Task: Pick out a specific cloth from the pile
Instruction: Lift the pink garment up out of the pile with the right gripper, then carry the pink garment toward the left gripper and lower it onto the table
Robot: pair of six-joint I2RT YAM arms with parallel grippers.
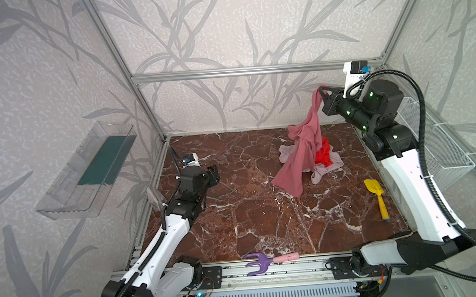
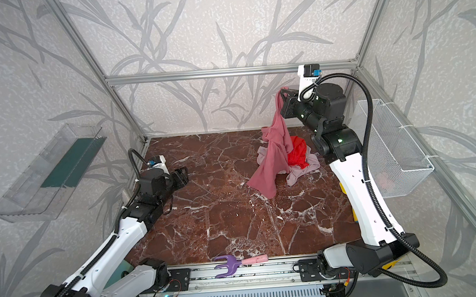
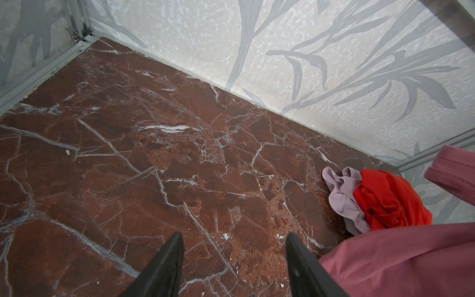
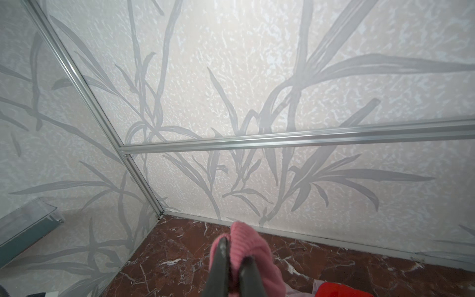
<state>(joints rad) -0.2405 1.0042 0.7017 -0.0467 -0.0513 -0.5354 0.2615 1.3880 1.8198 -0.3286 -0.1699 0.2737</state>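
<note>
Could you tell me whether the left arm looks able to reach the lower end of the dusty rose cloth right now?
Probably yes. The left gripper is open, and only bare table lies between it and the cloth's low end. The right gripper holds the top end up, clear of that path.

Partly under the cloth (image 1: 295, 162), right of centre: the pile (image 1: 324, 154). Mostly behind the right arm (image 2: 360, 192) in a top view: yellow shovel (image 2: 342, 187).

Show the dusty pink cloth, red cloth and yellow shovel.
dusty pink cloth (image 1: 293, 166): in a top view, hanging middle
red cloth (image 3: 385, 198): left wrist view, bunched middle
yellow shovel (image 1: 372, 186): in a top view, blade
</note>
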